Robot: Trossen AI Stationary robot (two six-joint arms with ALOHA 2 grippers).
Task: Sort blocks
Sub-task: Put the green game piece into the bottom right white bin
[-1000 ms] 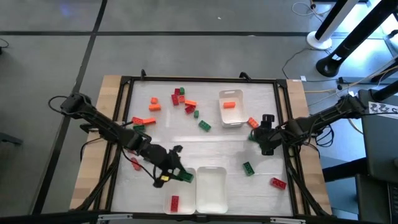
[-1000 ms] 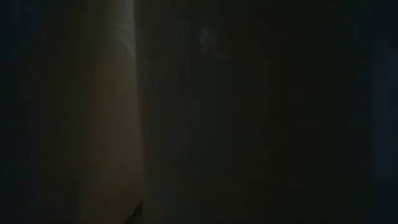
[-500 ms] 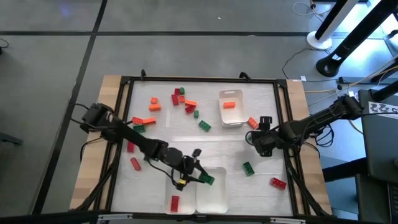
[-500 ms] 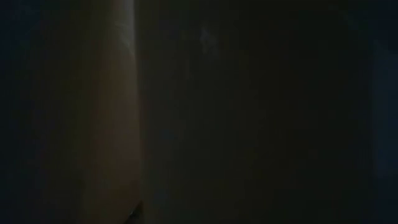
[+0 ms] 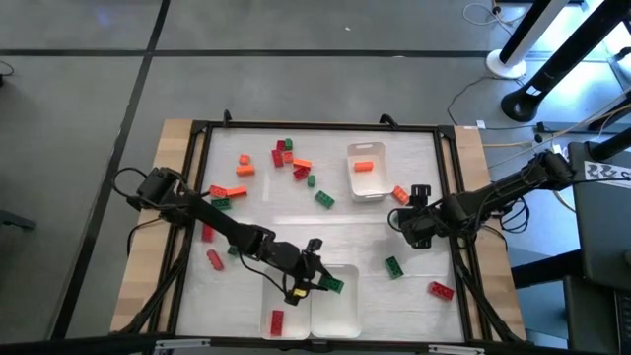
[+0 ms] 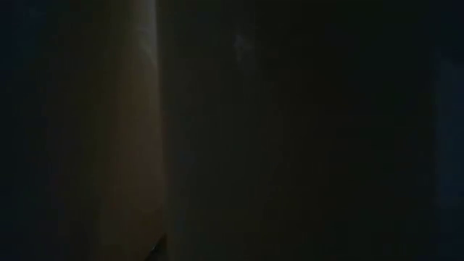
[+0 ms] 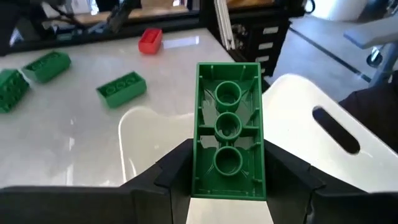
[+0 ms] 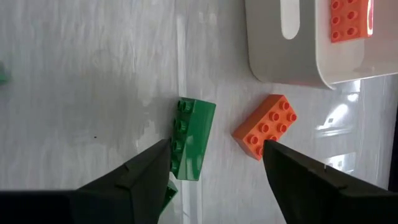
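The floor [image 5: 296, 59] around the table is grey, laid in large panels with dark seams crossing it. A pale wooden tabletop [image 5: 148, 227] carries a black frame [image 5: 315, 125] enclosing a white work surface [image 5: 345, 237]. A white round stand base [image 5: 508, 64] and a black one [image 5: 527, 104] sit on the floor at the far right, with cables [image 5: 483, 15] nearby. The low view is almost wholly dark.
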